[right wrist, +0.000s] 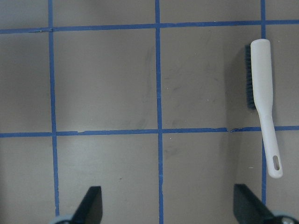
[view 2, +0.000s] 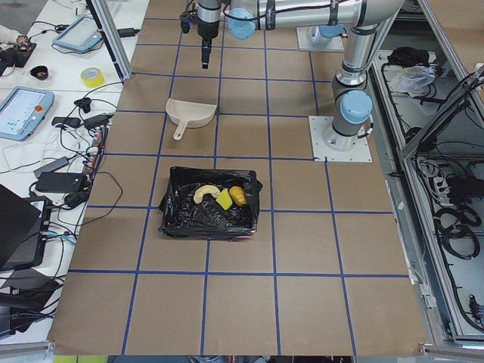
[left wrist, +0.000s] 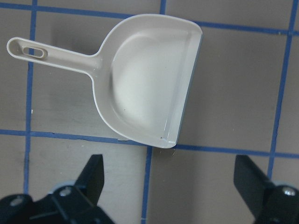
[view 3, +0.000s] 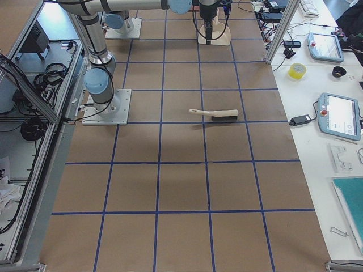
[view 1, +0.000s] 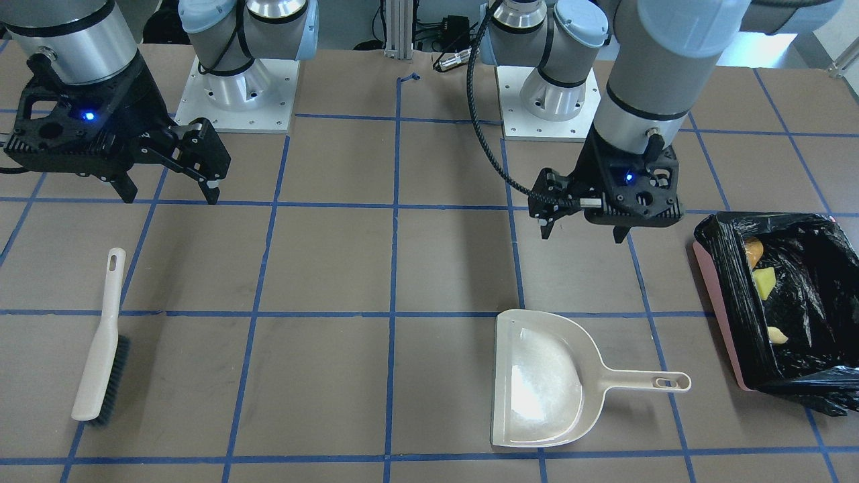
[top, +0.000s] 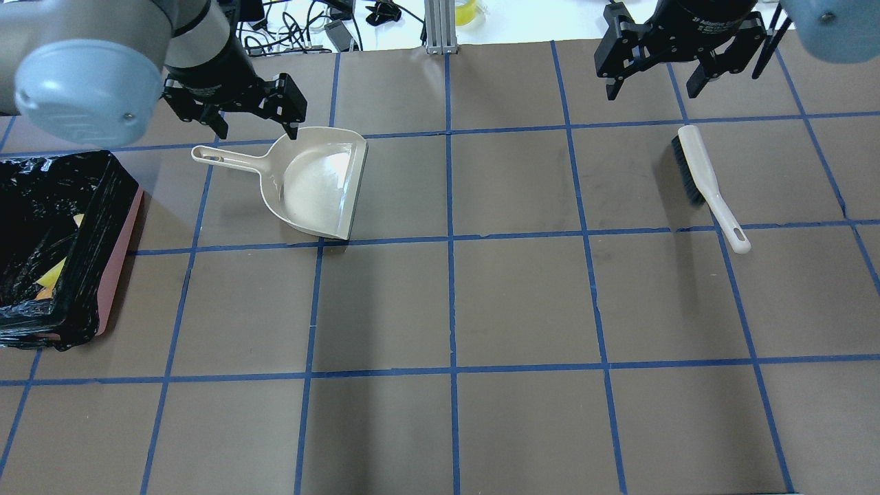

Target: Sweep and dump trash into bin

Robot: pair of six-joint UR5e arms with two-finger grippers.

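Observation:
The bin (view 1: 718,315), pink with a black bag lining, stands at the table's left end (top: 120,275). The trash lies inside it: an orange lump (view 2: 238,196), a green-and-yellow sponge wedge (view 2: 224,199) and a pale crescent (view 2: 203,193). A beige dustpan (top: 320,182) lies empty on the table (left wrist: 149,88). My left gripper (top: 258,130) hangs open above it, holding nothing (left wrist: 170,179). A white brush (top: 701,175) with dark bristles lies on the right side (right wrist: 261,93). Above the table near it, my right gripper (top: 653,91) is open and empty (right wrist: 166,203).
Blue tape divides the brown tabletop into squares. Both arm bases (view 1: 235,87) (view 1: 547,94) are bolted at the robot's edge. A side bench with tablets (view 2: 26,113), cables and a yellow tape roll (view 2: 93,76) runs along the far edge.

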